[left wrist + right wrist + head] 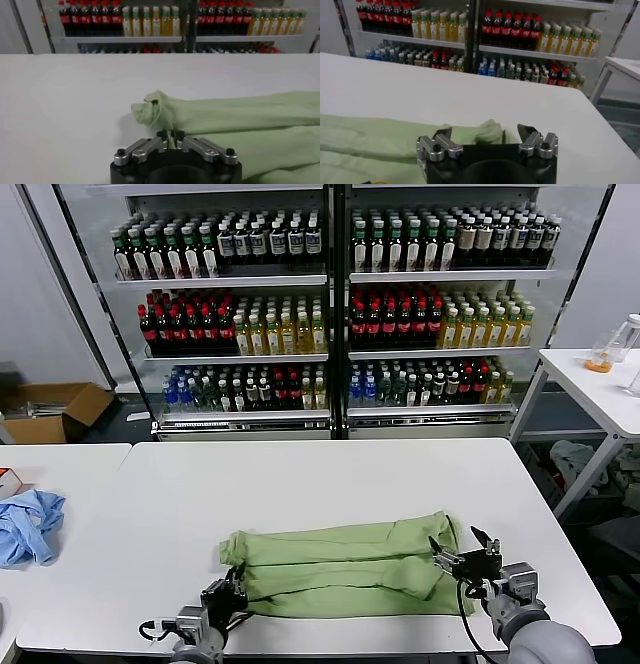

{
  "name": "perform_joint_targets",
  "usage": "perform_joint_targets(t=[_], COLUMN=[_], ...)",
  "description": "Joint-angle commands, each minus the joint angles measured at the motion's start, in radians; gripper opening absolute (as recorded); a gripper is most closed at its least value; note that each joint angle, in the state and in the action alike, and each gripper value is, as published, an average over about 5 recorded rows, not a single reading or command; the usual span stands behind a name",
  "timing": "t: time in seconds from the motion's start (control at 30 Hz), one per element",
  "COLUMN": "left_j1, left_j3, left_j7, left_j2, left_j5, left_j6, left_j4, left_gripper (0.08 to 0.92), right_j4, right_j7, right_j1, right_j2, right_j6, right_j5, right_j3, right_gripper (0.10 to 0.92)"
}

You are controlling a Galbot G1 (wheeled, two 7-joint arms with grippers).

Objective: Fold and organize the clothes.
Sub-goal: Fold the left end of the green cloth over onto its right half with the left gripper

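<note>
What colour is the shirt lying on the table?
The shirt is light green, plain as it lies folded. It shows best in the head view.

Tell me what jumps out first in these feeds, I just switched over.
The light green shirt, folded into a long band, lies across the near edge of the white table. The left gripper is shut on the shirt's near left corner, and the right gripper stands open at its right end. Behind the table, shelves of bottled drinks fill the background.
</note>
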Motion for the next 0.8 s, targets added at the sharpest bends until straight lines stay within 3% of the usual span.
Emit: perform_joint_targets(t=[0.03, 0.33, 0.47, 0.6, 0.8], left_j1=[0.009, 0.063, 0.052, 0.021, 0.005], left_j3=[-0.211, -0.587, -0.673, -0.656, -0.492], left_j7=[0.019, 0.032, 0.036, 0.047, 0.080], left_j2=[0.082, 0.222, 0.264, 0.250, 0.157], left_j5=[-0.115, -0.308, -0.435, -0.563, -0.618], left_j6=[0.009, 0.026, 0.051, 0.082, 0.085], left_j4=[-0.050, -0.066, -0.067, -0.120, -0.260], left_gripper=[0.131, 0.113, 0.113, 0.113, 0.113], right_j4=[0.002, 0.007, 0.007, 0.008, 0.009], right_j7=[0.001, 0.002, 0.002, 0.003, 0.002], right_j1=[0.000, 0.008, 0.012, 0.012, 0.007], right_j2=[-0.001, -0.003, -0.005, -0.006, -0.015], right_j6=[0.004, 0.008, 0.010, 0.011, 0.016], right_j5=[0.001, 0.006, 0.007, 0.006, 0.006], right_j3=[0.003, 0.001, -0.003, -0.009, -0.004], right_gripper=[0.823, 0.823, 0.823, 0.823, 0.823])
